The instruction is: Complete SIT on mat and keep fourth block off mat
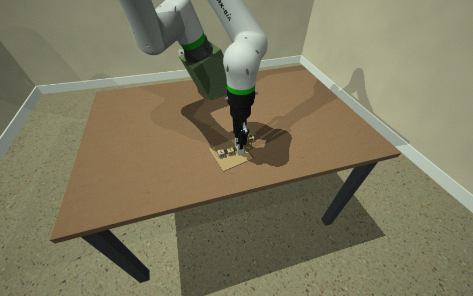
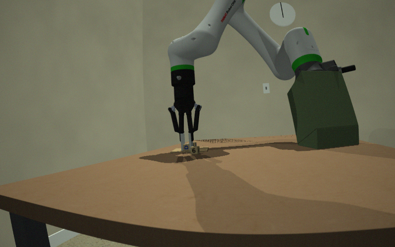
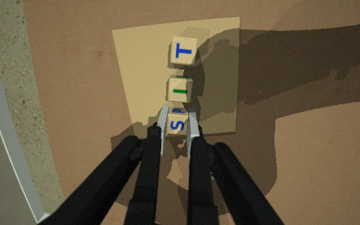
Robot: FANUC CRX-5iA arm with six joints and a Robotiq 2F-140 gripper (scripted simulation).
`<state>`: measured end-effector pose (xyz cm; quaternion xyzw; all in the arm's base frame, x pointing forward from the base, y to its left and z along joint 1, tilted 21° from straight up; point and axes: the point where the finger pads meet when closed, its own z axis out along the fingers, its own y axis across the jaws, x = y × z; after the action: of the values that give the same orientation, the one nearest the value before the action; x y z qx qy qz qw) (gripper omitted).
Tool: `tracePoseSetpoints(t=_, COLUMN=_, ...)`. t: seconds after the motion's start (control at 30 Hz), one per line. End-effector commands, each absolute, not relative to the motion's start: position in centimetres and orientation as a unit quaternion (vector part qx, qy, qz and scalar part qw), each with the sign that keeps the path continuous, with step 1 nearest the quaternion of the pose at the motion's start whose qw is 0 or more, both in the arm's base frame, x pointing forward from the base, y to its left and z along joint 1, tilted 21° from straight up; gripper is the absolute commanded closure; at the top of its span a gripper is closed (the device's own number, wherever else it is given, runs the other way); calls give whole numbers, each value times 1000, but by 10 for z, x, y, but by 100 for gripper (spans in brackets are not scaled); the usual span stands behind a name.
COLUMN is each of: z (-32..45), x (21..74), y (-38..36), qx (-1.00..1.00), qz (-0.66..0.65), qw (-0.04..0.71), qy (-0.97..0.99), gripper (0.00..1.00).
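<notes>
A tan mat lies on the table. On it stand a block with a blue T and a block with a green I, letters up, in a line. My gripper is shut on a block with a blue S, letter up, right beside the I block at the mat's near edge in the wrist view. I cannot tell whether it touches the mat. In the top view the gripper points straight down at the mat, next to the I block and the T block.
A fourth block sits on the table just off the mat, behind the gripper; in the exterior view it shows a 6 on its side. The green robot base stands at the table's far edge.
</notes>
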<state>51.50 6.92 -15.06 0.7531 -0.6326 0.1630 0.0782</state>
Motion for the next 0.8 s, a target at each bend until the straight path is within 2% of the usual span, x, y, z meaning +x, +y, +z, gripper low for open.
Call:
tracePoseSetpoints(t=0.0, z=-150, x=515, y=69, qx=753, qz=163, qw=78, qy=-633, gripper=85)
tracePoseSetpoints(t=0.2, z=-150, x=515, y=69, qx=753, qz=163, qw=78, qy=-633, gripper=82)
tracePoseSetpoints(t=0.43, z=-150, x=515, y=69, qx=753, qz=163, qw=78, qy=-633, gripper=75)
tracePoseSetpoints(t=0.77, z=-150, x=515, y=69, qx=753, qz=163, qw=78, qy=-633, gripper=75)
